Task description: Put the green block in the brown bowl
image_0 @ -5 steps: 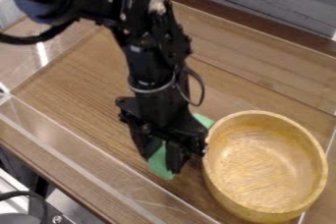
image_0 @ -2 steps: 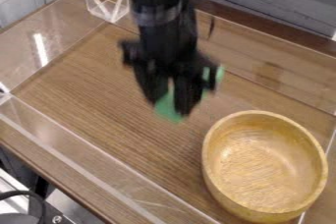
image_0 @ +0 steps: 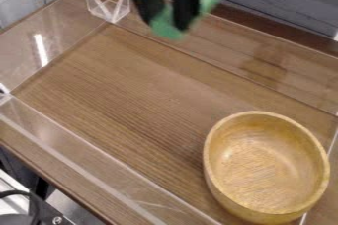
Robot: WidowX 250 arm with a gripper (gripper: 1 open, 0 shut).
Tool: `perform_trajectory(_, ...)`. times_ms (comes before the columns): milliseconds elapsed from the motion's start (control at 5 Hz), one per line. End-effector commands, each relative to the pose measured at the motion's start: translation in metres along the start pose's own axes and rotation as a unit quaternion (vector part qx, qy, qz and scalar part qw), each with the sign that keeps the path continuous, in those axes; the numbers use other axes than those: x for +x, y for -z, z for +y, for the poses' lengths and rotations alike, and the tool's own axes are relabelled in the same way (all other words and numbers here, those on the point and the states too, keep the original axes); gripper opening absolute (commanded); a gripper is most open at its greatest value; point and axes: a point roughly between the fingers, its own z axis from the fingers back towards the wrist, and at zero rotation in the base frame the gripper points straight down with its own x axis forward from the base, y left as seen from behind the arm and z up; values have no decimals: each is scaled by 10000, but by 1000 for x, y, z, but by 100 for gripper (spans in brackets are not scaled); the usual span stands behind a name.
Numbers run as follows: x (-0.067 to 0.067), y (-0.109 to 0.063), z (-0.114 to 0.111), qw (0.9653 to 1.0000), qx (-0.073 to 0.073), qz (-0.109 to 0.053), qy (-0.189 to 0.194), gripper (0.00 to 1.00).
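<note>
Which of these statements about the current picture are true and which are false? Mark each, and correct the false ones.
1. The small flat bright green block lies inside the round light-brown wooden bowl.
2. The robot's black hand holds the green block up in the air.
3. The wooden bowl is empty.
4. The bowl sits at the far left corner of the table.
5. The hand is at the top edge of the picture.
1. False. The small flat bright green block is held in the air, far from the round light-brown wooden bowl.
2. True. The black hand grips it well above the wooden table.
3. True.
4. False. The bowl sits at the near right.
5. True.
</note>
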Motion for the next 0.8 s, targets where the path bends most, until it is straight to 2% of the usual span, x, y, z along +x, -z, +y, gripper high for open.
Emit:
perform_trajectory(0, 12, 5, 5, 9995, 69, -275, 153, 0)
perform_trajectory(200, 9, 24, -9, 9994, 71, -272, 226, 0)
perform_trajectory(400, 4, 44, -32, 9988, 70, -237, 420, 0)
perform_trajectory(600, 2, 61, -42, 9981, 50, -220, 575, 0)
